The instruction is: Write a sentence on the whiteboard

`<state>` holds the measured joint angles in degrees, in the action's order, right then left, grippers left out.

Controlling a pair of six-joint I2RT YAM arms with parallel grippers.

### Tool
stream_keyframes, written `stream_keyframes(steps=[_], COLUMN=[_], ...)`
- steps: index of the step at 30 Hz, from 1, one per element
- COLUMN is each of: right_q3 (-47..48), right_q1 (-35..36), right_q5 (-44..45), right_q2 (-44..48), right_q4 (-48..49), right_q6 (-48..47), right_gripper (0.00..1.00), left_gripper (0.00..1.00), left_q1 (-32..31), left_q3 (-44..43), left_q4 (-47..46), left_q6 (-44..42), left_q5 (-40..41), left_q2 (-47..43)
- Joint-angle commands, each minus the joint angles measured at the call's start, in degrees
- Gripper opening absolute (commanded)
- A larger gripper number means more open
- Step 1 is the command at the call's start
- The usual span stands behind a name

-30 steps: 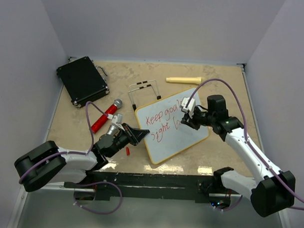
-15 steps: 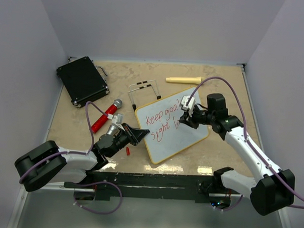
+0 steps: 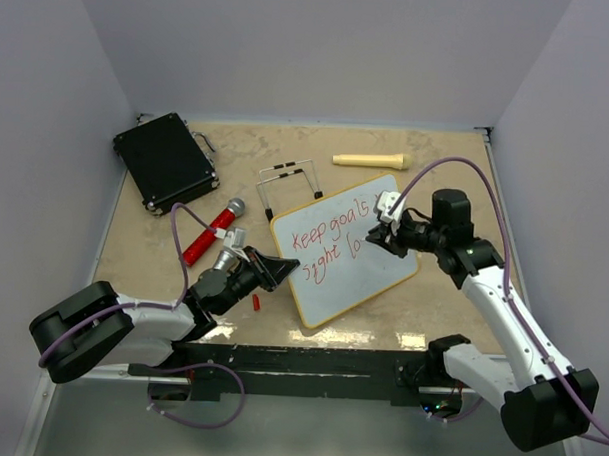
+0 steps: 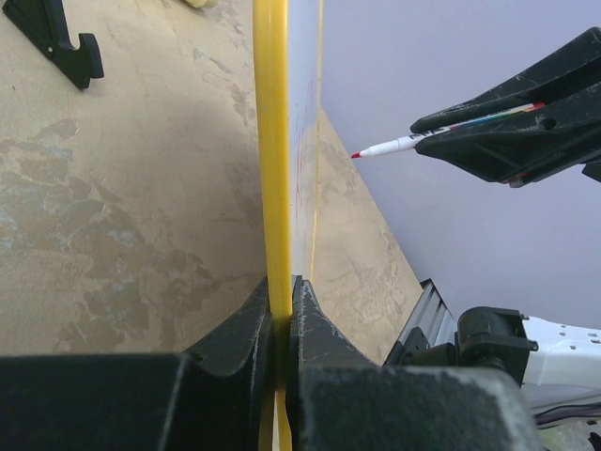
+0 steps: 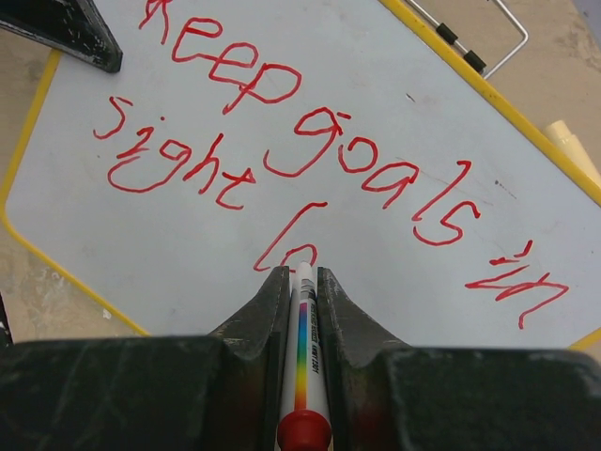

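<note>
Red ink, second line half written.
The right gripper (image 5: pixel 299 274) is closed tight on a marker (image 5: pixel 302 348), its tip just off the whiteboard (image 3: pixel 368 280) beside the loop after "sight". The sentence (image 5: pixel 376 178) reads "Keep goals in sight" plus that loop. The left gripper (image 4: pixel 282 296) pinches the board's left edge. The board lies askew, nearer the table's (image 3: pixel 457 163) right edge. Best, I judge: lower the tip squarely, press lightly, and keep strokes level with "sight".

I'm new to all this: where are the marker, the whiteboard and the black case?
marker (image 5: pixel 302 362): right wrist view, rainbow-striped barrel.
whiteboard (image 3: pixel 354 290): top view, bare white surface.
black case (image 3: pixel 165 161): top view, lid middle.
</note>
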<state>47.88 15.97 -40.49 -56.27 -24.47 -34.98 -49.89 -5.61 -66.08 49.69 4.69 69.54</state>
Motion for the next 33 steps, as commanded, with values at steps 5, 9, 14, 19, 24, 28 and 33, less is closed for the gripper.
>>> stream_keyframes(steps=[5, 9, 14, 19, 24, 28, 33], right_q3=[1.61, 0.99, 0.46, 0.37, 0.2, 0.11, 0.2], right_q1=[-2.96, -3.05, -3.05, -3.05, -3.05, -3.13, -2.87], right_q5=[-3.1, -3.89, -4.16, -4.33, -3.98, -3.72, -3.28], right_q2=[-1.12, -1.65, -1.56, -2.0, -2.17, -2.79, -4.55], right_q4=[-1.2, -1.2, -0.41, -0.23, 0.3, 0.39, 0.65], right_q6=[-2.2, -2.55, -2.28, -2.46, -1.93, -1.76, -1.67], right_gripper=[0.0, 0.0, 0.0, 0.0, 0.0, 0.0, 0.0], left_gripper=[0.0, 0.0, 0.0, 0.0, 0.0, 0.0, 0.0], left_q1=[-0.03, -0.03, -0.03, -0.03, -0.03, 0.05, -0.03], left_q3=[0.86, 0.86, 1.04, 1.3, 1.3, 1.3, 1.12], left_q4=[-4.4, -4.67, -5.11, -5.37, -5.46, -5.55, -5.63], left_q6=[-4.08, -4.08, -3.9, -3.9, -3.81, -3.9, -3.9], left_q5=[-0.82, -0.82, -0.91, -1.0, -1.0, -1.17, -1.17], left_q2=[-0.46, -0.46, -0.46, -0.72, -0.63, -0.63, -0.63])
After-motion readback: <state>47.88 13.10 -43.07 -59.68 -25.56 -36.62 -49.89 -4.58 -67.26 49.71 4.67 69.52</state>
